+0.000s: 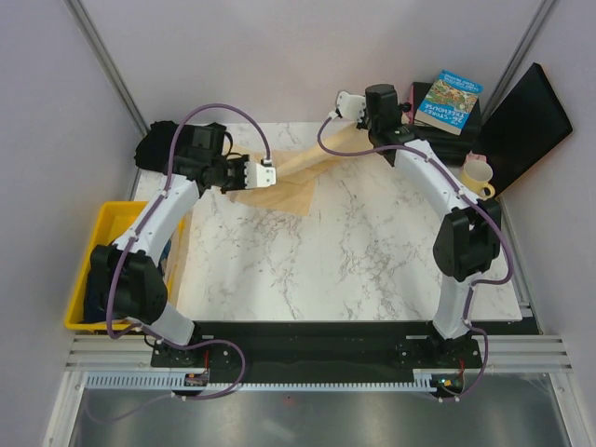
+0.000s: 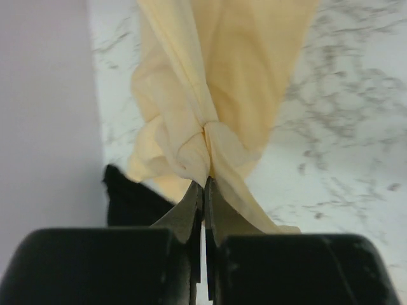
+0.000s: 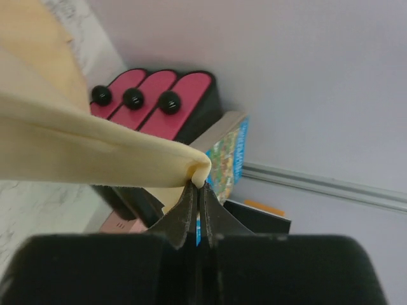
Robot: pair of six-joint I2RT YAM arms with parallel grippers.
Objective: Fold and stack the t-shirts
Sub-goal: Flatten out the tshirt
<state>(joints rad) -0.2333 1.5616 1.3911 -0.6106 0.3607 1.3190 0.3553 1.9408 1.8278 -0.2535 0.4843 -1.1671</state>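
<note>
Left gripper (image 2: 205, 183): I see it clenched tight on a bunched fold of the cream-yellow t-shirt (image 1: 296, 166), the jaws pressed together with cloth pinched between the tips.
Right gripper (image 3: 197, 185): also clamped, biting a small rolled edge of the same shirt at its far end.
Cream-yellow t-shirt: lifted and pulled into a taut band between my two grippers, running along the far edge of the tabletop (image 1: 372, 251), from near the far left corner toward the far right. A loose flap hangs below the left gripper and drapes onto the marble.
Black t-shirt (image 1: 151, 145): crumpled in a heap at the far left corner, just behind the left arm's wrist and apart from the yellow shirt.
Yellow bin (image 1: 104, 223): sits against the left edge, partly under the left arm. I can make out dark navy cloth inside.
Book (image 1: 448, 101): colourful cover, lying on dark items beyond the far right corner, close behind the right gripper.
Mug (image 1: 477, 175): pale, by the right edge near the far corner.
Black panel (image 1: 527, 121): leaning beyond the far right corner.
</note>
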